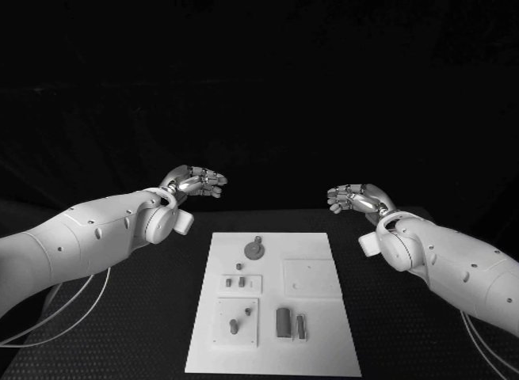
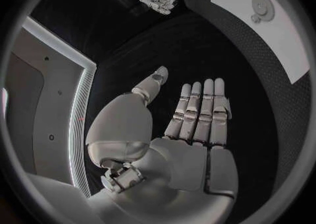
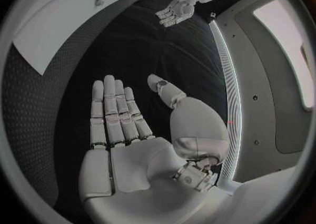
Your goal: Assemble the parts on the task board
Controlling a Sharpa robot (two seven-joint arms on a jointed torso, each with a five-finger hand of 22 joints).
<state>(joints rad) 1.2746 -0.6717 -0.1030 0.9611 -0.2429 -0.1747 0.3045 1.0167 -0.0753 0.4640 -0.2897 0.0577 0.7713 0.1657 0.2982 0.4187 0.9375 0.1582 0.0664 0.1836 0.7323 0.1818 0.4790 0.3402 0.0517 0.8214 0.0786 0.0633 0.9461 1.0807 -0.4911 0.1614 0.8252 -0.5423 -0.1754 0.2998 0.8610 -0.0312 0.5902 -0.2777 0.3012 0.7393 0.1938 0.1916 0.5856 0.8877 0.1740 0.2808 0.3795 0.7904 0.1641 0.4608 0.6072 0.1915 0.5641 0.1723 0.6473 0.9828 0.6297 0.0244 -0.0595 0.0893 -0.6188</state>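
Parts (image 1: pixel 283 322) lie scattered on the task board (image 1: pixel 328 348), the white plate at the middle of the table (image 1: pixel 122 332): a round disc-like piece (image 1: pixel 254 251) near the board's far edge, small pegs on its left side, and a taller block with a slim pin beside it towards the near right corner. Expect these pieces to be light, rigid and smooth; you should treat them as liable to slip or roll when nudged. Take each small peg by a pinch across its sides, between thumb and one fingertip, and lift straight up. Take the round piece by its rim. The board itself looks stiff and flat, and may slide on the table if pressed sideways. Both hands hover beyond the board's far corners, well apart from every part. The left hand (image 1: pixel 195 184) holds nothing, its fingers extended and slightly spread in the left wrist view. The right hand (image 1: pixel 355 197) is likewise empty, fingers straight and apart.
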